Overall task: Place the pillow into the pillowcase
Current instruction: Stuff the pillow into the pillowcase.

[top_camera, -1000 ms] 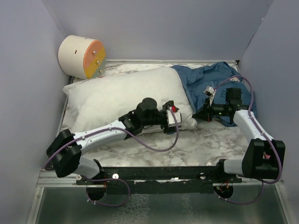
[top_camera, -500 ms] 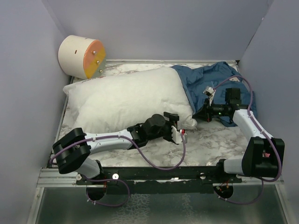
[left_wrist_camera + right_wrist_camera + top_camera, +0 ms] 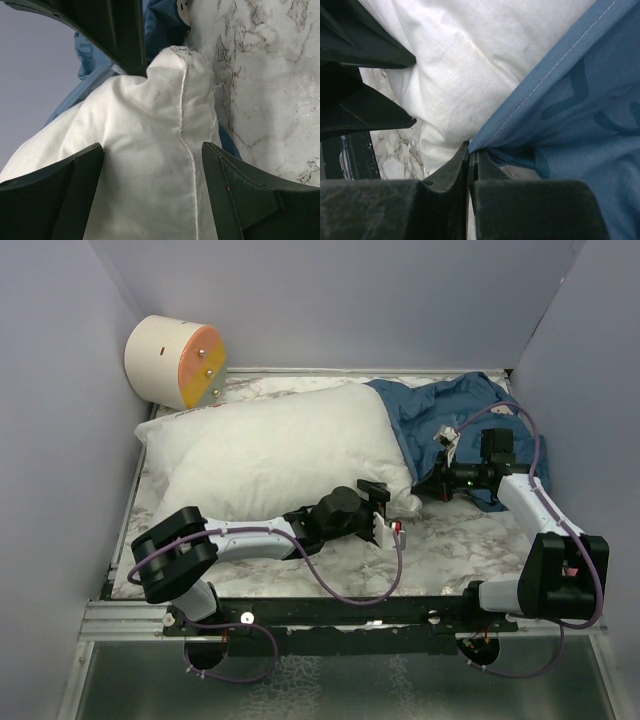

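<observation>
The white pillow lies across the marble tabletop, its right end tucked under the blue pillowcase bunched at the back right. My left gripper is open at the pillow's near right corner. In the left wrist view the pillow bulges between the spread fingers, with the pillowcase beyond. My right gripper is shut on the pillowcase's stitched edge; in the right wrist view the gripper pinches the pillowcase beside the pillow.
A cream cylinder with an orange face leans in the back left corner. Grey walls close in on the left, back and right. A black rail runs along the near edge of the marble tabletop.
My left arm came off the top of the pillow and swung down and right to the pillow's near right corner. The right gripper kept its grip and place.
</observation>
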Motion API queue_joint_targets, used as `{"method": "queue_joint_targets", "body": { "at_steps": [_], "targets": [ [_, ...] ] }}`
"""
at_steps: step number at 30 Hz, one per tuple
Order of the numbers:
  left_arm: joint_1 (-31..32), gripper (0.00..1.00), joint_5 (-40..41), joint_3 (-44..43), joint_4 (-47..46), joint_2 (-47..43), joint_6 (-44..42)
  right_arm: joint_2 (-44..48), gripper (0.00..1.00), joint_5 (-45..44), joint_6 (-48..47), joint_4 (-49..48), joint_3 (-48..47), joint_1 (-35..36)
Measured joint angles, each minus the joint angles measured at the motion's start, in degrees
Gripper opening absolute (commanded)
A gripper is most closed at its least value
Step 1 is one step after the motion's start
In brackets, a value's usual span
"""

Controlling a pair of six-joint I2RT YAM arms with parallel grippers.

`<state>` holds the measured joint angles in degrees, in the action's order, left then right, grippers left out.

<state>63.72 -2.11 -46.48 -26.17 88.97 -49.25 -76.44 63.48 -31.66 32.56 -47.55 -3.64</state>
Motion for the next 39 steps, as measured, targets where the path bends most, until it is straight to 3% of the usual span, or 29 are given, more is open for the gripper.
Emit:
{"method": "queue_joint_targets", "body": {
  "at_steps": [15,27,32,39],
  "targets": [
    [-5.7,0.8,-6.3,-4.2,-1.9,4.5,6.2,-0.2,0.01,0.0,0.0,-0.1,0.0,0.8],
    [-6.0,0.81,-12.3,-4.3,-3.8,5.4,8.4,-0.4,0.01,-0.3,0.0,0.0,0.0,1.4],
    [-5.4,0.84,-11.0,-4.3,-3.8,5.8,6.1,-0.4,0.01,-0.5,0.0,0.0,0.0,1.7],
    [-2.1,0.81,-2.1,-9.0,0.0,11.6,0.2,-0.4,0.01,-1.2,0.0,0.0,0.0,1.8]
  ]
}}
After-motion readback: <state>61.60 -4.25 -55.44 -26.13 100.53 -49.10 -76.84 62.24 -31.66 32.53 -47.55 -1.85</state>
